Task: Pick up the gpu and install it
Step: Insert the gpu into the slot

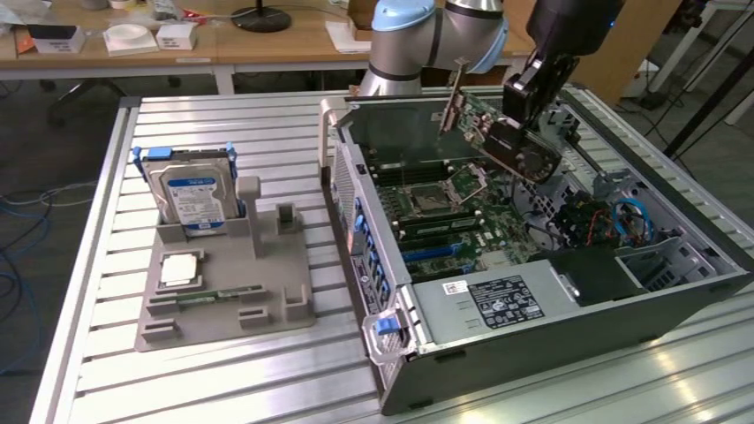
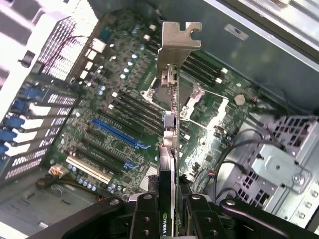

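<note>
Jaws of the gripper are partway closed, pinching the gpu, which hangs edge-on and tilted over the open computer case, clear of the motherboard. Doing this well likely means levelling the card and lining its lower edge along the blue PCIe slot. The silvery end bracket should sit against the case's rear wall, with a straight press down and no twist.

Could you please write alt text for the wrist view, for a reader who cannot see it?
The claw grips the gpu edge-on, its silvery bracket at the far end, over the green motherboard inside an open computer case. A blue expansion slot lies on the board.
</note>
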